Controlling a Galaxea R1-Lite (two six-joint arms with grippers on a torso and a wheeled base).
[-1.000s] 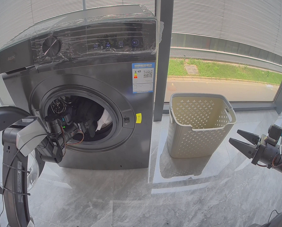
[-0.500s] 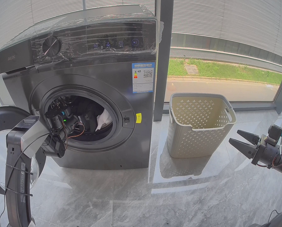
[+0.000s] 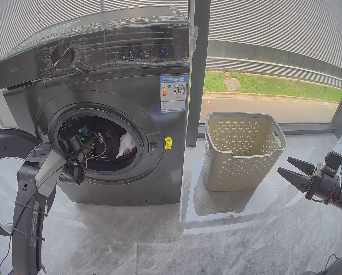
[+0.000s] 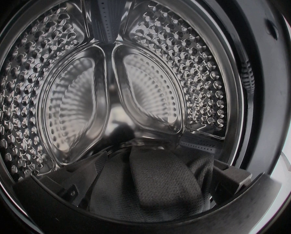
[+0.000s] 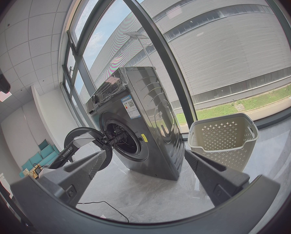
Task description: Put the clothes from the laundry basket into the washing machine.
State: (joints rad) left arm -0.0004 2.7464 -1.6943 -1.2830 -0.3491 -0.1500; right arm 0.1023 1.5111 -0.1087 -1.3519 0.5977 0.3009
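Our left gripper (image 4: 152, 161) is inside the drum (image 4: 171, 65) of the washing machine (image 3: 102, 107). Its fingers (image 4: 77, 179) stand wide apart, and a dark knitted garment (image 4: 158, 189) lies between them on the drum floor. The cloth seems to rest against one finger, so we judge that the release is done but the garment is not yet clearly free of the gripper. A white garment (image 3: 127, 144) is also in the drum, near the side of the opening that faces the laundry basket (image 3: 241, 149). As far as we can see into the basket, it holds nothing.

To finish this step well, we should keep the fingers spread and draw the arm straight back through the middle of the opening. We should go slowly at first, so that the knit does not catch on a fingertip and come out with us. We should also stay away from the opening's rim (image 3: 148, 134) and from the open door (image 3: 2, 149) beside the arm.

Our right gripper (image 3: 285, 165) hangs beyond the basket, well apart from it, with its jaws open and empty.
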